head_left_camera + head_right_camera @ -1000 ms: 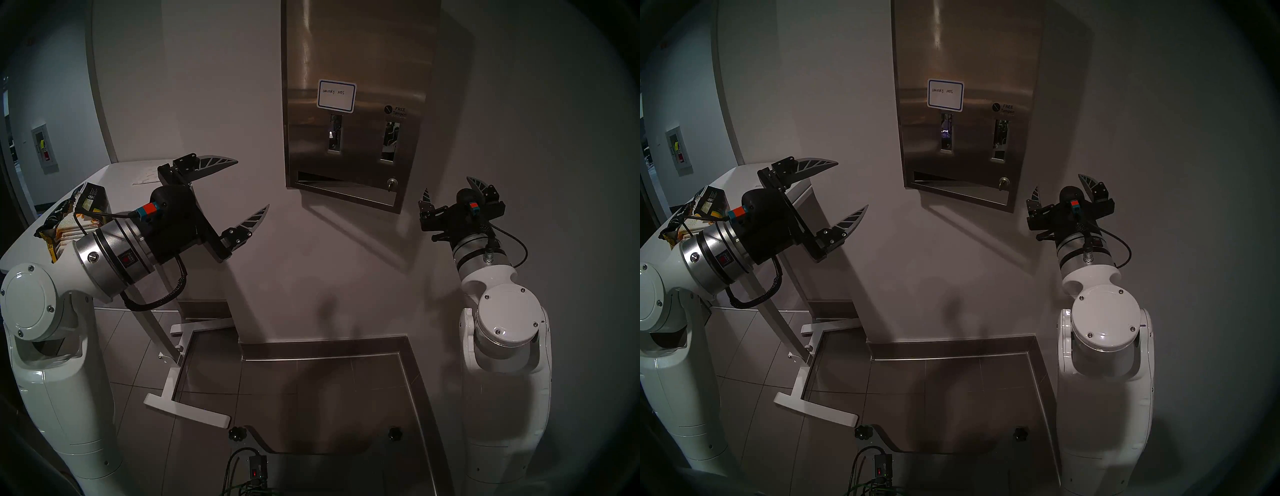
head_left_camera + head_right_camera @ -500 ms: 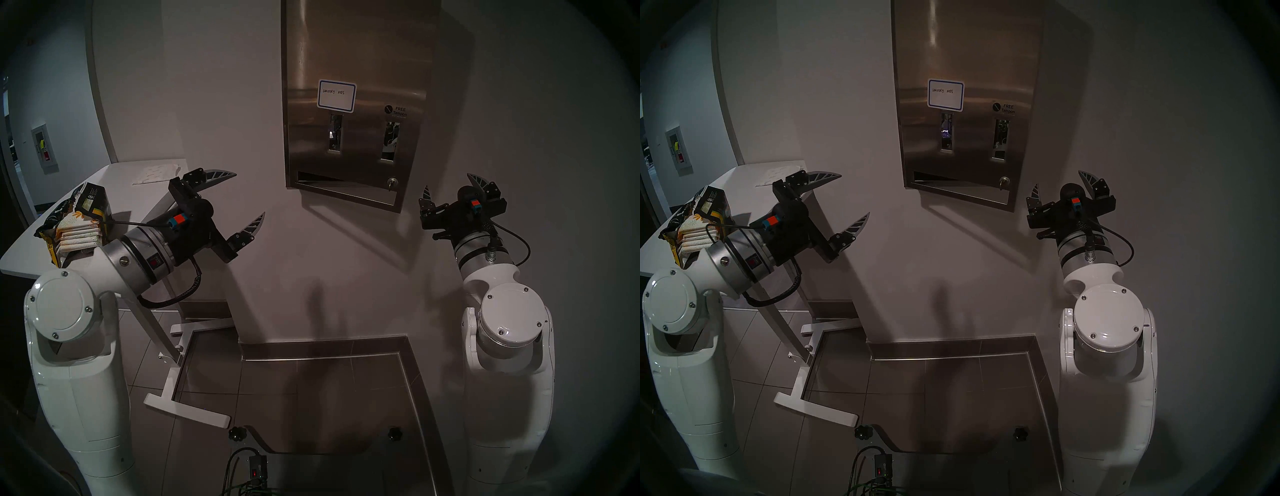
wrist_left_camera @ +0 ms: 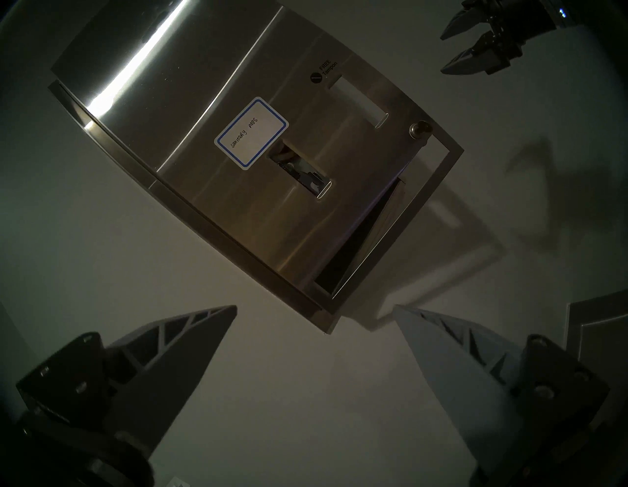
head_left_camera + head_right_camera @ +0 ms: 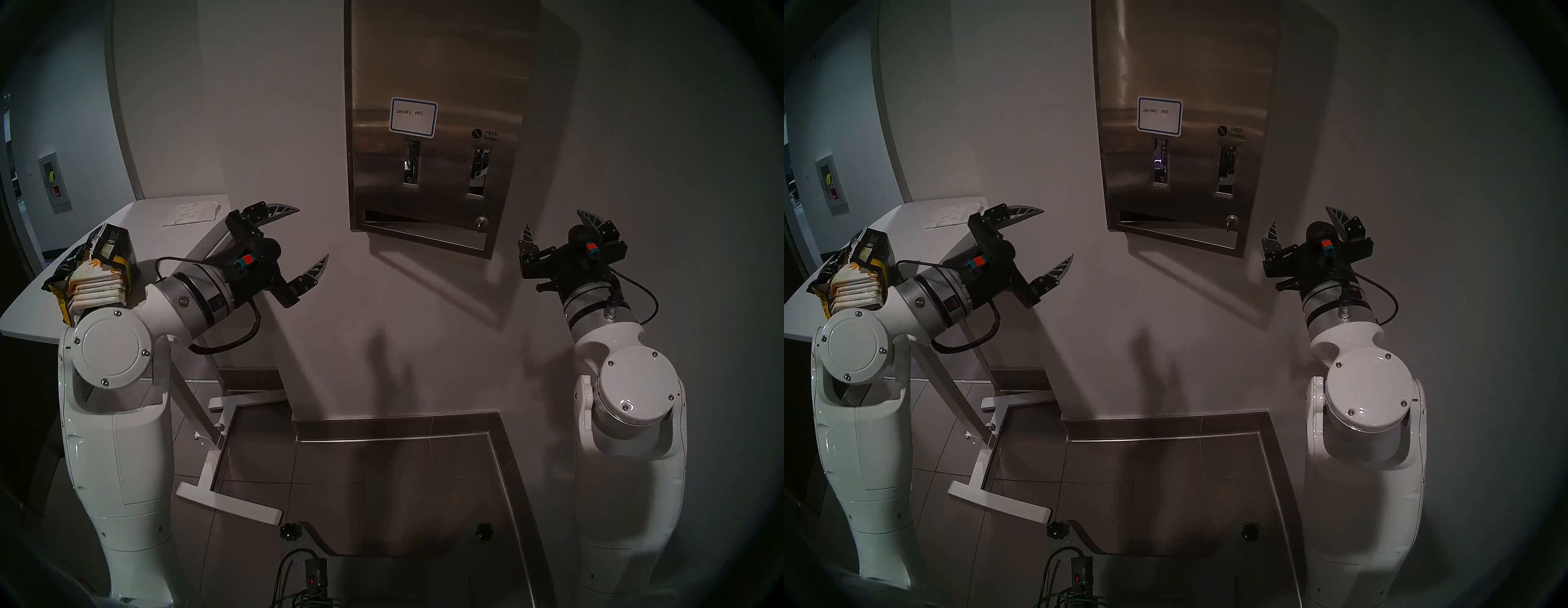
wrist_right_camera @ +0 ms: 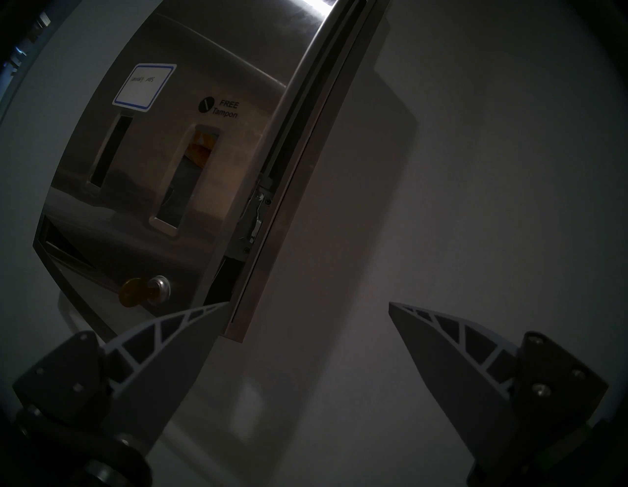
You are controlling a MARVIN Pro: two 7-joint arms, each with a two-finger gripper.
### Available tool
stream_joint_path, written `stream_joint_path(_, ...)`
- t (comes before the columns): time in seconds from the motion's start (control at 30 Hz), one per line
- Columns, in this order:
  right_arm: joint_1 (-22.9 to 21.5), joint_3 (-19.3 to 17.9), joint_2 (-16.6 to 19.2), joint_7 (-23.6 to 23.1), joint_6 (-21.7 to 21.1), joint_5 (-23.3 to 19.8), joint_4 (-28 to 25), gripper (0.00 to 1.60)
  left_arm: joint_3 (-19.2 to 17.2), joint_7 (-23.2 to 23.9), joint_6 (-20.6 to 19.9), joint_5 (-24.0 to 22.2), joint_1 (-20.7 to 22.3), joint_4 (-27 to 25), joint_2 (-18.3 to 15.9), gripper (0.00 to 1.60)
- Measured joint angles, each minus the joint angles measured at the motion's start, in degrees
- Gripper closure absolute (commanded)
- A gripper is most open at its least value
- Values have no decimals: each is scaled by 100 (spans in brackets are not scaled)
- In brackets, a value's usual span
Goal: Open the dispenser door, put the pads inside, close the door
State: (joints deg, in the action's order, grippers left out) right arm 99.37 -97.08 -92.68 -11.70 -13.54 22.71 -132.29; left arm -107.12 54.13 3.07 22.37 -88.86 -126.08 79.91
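Note:
The steel dispenser hangs on the wall ahead. Its door carries a blue-bordered label and a key in the lock. In the right wrist view the door stands a little off the cabinet at its right edge. The pads are stacked in a torn black-and-yellow bag on the white table at the left. My left gripper is open and empty, below and left of the dispenser. My right gripper is open and empty, just right of its lower corner.
A flat white sheet lies at the table's far end. The table's white foot reaches across the tiled floor. A steel baseboard runs along the wall. A black box with cables sits at the bottom.
My left arm has swung right and away from the table toward the dispenser, uncovering the pads. The right arm has drifted slightly right. Both grippers stayed open.

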Motion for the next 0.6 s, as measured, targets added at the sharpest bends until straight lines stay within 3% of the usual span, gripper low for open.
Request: stream_joint_path(0.6,-1,54,-54,65,2,-242,-8,0,330,-89,434,209,738,529,-320,0)
